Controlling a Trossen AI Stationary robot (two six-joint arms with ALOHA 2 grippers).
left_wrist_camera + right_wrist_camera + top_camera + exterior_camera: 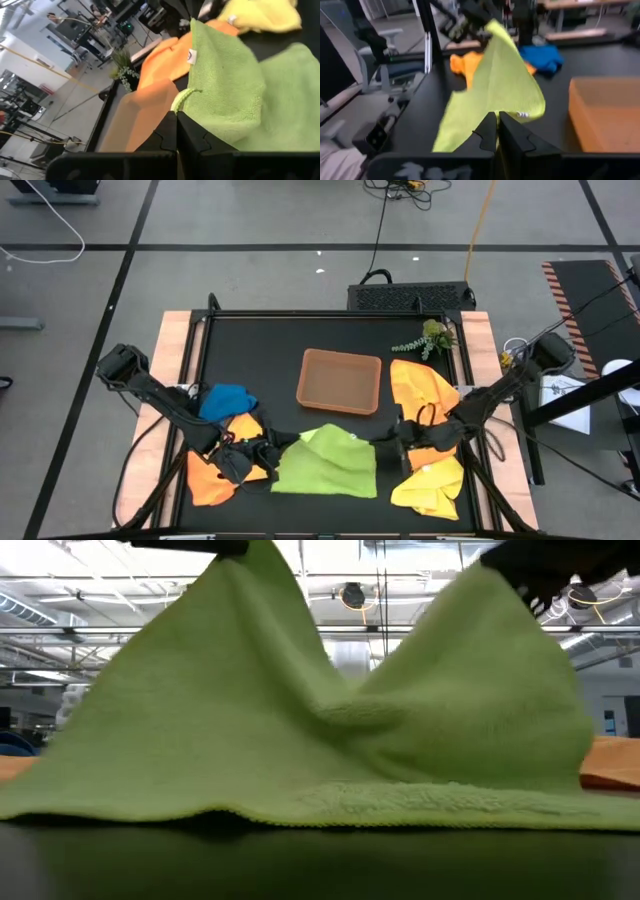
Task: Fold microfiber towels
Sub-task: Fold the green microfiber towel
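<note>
On the table (250, 345), the green towel (328, 460) lies at the near middle, its long axis running side to side between the arms, its two upper corners lifted. The left end effector (262, 450) is pinched shut on one corner and the right end effector (392, 438) on the other, each equally near, so I judge the fold must carry both corners together toward the near edge.

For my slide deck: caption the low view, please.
Lime green towel lifted by two corners into twin peaks above the dark table.
</note>
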